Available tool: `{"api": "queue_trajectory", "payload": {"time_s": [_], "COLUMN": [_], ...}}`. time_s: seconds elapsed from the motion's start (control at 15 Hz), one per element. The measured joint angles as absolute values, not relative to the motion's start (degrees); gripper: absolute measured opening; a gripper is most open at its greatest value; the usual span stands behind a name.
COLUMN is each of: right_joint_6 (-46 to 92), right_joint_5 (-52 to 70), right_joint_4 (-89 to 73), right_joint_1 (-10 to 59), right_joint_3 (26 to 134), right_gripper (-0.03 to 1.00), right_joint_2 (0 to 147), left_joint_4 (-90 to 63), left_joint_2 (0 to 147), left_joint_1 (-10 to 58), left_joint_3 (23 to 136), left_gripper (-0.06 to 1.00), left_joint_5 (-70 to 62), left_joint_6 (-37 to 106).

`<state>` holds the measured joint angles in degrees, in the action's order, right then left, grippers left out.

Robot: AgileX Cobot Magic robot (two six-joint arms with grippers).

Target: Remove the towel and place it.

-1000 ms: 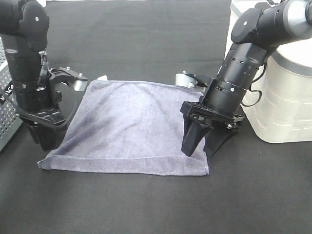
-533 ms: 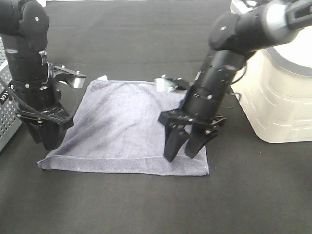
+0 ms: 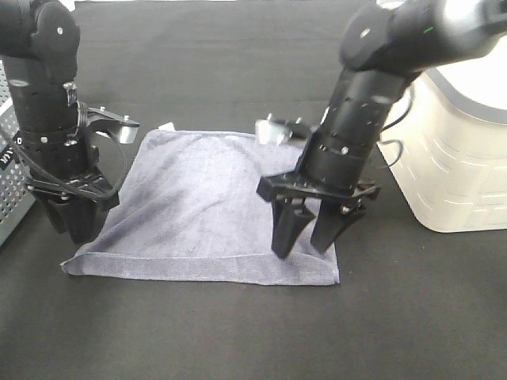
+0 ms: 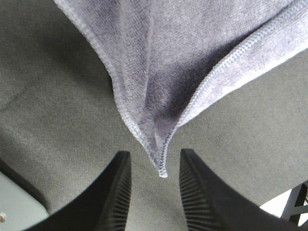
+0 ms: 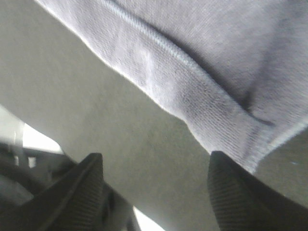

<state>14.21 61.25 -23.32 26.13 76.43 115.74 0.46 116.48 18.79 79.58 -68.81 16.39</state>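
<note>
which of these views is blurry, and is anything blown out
Exterior high: mostly sharp, but the top of the right arm is smeared and the white container is washed out. Left wrist: crisp, the towel weave and hem stitches read clearly. Right wrist: soft all over, the hem smeared, with blown-out white slivers near the left pincer.

A square bluish-grey towel [image 3: 210, 202] lies spread open on the black bench [image 3: 238, 332] in front of me. It looks soft and slightly rumpled, with a stitched hem all round and a small white tag [image 3: 165, 127] at its far left corner. The near left corner is creased into a shallow fold, and its tip points between the parted fingers of my left hand [image 4: 154, 156].
</note>
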Motion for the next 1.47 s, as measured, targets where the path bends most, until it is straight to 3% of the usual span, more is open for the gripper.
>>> {"api": "queue_trajectory", "payload": {"time_s": [0.13,0.27,0.53,0.73,1.27,1.47], "right_joint_6": [12.6,10.3,8.9,7.0,6.2,6.2], "right_joint_5": [55.9,42.2,24.6,16.2,18.9,25.6], "right_joint_4": [-23.3,-23.3,-19.3,-15.2,-12.8,-11.9], "right_joint_1": [26.1,26.4,31.2,31.4,31.4,31.4], "right_joint_3": [73.7,67.7,57.9,57.0,56.8,56.9], "right_gripper": [0.62,0.62,0.61,0.6,0.6,0.59], "right_joint_2": [112.7,107.9,107.3,107.3,112.3,111.9], "left_joint_4": [0.5,0.5,0.5,0.5,0.4,0.5], "left_joint_2": [116.5,116.5,116.5,116.5,116.5,116.5], "left_joint_1": [18.8,18.8,18.8,18.8,18.8,18.8], "left_joint_3": [79.6,79.6,79.6,79.6,79.6,79.6], "left_gripper": [0.33,0.33,0.33,0.33,0.33,0.33], "left_joint_5": [-68.7,-68.7,-68.7,-68.7,-68.6,-68.6], "left_joint_6": [16.3,16.2,15.5,15.4,15.4,15.4]}}
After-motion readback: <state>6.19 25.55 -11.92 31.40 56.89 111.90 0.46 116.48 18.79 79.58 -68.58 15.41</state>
